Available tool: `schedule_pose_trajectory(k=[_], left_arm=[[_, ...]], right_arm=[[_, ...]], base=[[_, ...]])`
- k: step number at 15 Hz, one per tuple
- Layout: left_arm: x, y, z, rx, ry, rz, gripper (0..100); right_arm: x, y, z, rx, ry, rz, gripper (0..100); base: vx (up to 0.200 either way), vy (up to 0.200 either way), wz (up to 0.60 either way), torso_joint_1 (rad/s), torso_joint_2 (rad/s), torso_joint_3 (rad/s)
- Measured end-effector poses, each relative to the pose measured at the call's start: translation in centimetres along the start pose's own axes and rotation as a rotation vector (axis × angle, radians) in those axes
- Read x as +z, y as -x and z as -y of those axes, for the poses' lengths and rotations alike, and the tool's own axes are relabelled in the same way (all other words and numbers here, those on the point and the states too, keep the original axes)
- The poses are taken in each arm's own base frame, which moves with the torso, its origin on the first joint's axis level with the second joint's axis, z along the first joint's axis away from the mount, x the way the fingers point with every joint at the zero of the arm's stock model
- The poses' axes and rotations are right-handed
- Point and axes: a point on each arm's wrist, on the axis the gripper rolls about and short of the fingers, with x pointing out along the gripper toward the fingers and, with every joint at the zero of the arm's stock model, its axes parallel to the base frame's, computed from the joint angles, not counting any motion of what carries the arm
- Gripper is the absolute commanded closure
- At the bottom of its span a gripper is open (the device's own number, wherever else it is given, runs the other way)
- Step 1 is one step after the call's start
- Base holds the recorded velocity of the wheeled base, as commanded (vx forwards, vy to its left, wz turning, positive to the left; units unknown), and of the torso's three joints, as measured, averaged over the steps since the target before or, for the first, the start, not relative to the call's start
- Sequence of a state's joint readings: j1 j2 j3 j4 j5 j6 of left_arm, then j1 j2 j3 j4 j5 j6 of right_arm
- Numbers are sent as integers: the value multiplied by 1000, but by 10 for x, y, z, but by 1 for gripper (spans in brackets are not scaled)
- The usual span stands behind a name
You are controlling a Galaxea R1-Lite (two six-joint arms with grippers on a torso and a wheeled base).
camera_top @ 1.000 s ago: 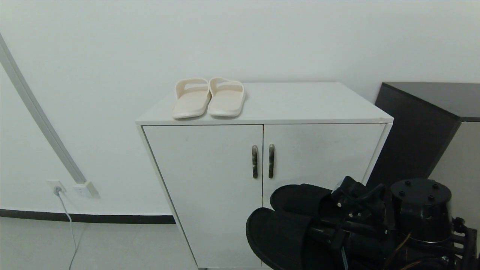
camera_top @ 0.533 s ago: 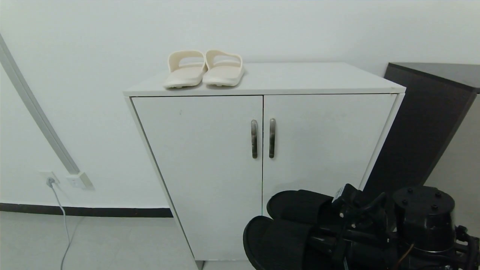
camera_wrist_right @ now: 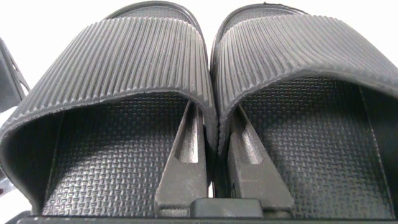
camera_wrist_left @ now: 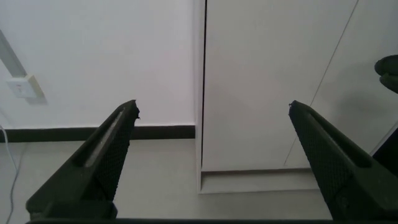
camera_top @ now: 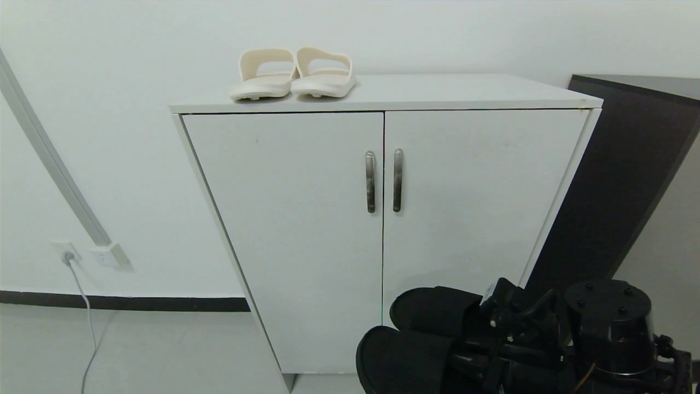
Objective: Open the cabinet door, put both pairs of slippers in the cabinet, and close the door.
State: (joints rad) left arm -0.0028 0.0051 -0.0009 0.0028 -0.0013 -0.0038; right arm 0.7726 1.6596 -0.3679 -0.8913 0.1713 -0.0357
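The cabinet (camera_top: 306, 246) stands straight ahead of both grippers, its two doors shut. The left door (camera_top: 284, 208) is ahead of the left gripper (camera_wrist_left: 212, 111), whose fingers are spread wide and hold nothing. It sits low, facing the cabinet's bottom left corner.

The black slippers (camera_top: 432, 328) hang off the right gripper (camera_wrist_right: 214, 152), toes pointing at the right door (camera_top: 481, 186). One finger sits inside each slipper, pinching the two inner walls together. The cream slippers (camera_top: 292, 74) lie side by side on the cabinet top, well above and ahead of the left gripper.

The two handles (camera_top: 371, 181) are upright bars just beside the centre seam, above both grippers. The free left arm looks the likelier one to pull. A dark unit (camera_top: 618, 180) crowds the right door's side, while bare floor (camera_top: 136, 350) lies to the left.
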Motion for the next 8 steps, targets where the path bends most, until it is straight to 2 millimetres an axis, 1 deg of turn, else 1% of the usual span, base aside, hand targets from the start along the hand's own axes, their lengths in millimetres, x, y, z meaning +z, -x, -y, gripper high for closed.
schedule_pose_trajectory(k=[3, 6, 8], left_arm=[[0, 0, 0, 0, 0, -1, 0], [1, -1, 0, 0, 1, -13, 0], [11, 0, 0, -3, 17, 9, 0]], right_arm=[[-1, 0, 0, 1, 31, -4, 100], [-2, 1, 0, 4, 30, -7, 100], [-2, 1, 0, 2, 28, -5, 100]], base=[[0, 0, 0, 0, 0, 0], [0, 0, 0, -10, 136, 108], [0, 0, 0, 4, 35, 16]])
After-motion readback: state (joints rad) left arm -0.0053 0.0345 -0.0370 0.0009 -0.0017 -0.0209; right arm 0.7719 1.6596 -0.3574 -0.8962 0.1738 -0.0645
